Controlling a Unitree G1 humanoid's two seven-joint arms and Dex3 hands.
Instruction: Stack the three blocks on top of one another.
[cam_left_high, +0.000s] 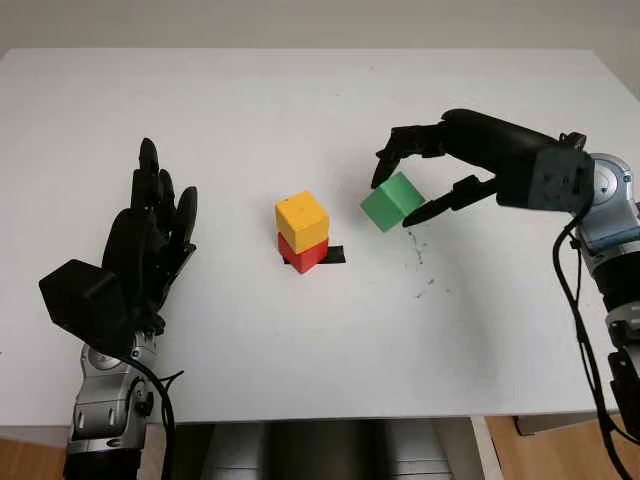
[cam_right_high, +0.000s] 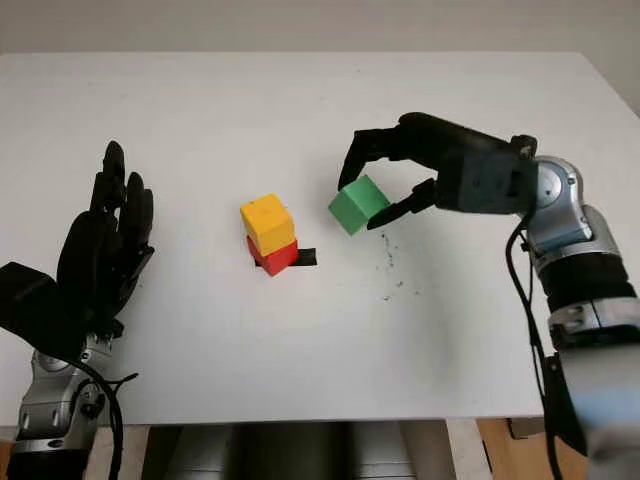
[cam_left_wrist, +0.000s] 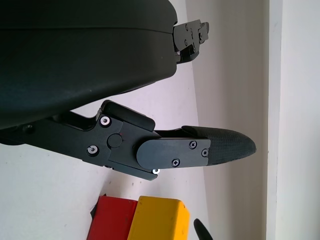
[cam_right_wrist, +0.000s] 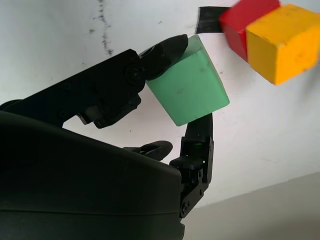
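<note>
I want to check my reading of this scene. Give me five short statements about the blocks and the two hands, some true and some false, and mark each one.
1. The yellow block sits on top of the red block. True.
2. The right hand holds the green block. True.
3. The green block is already on top of the stack. False: it is held beside the stack, on the right hand's side, apart from it.
4. The left hand grasps the red block. False: it is open and holds nothing, away from the stack.
5. A piece of black tape lies on the table at the base of the red block. True.
</note>
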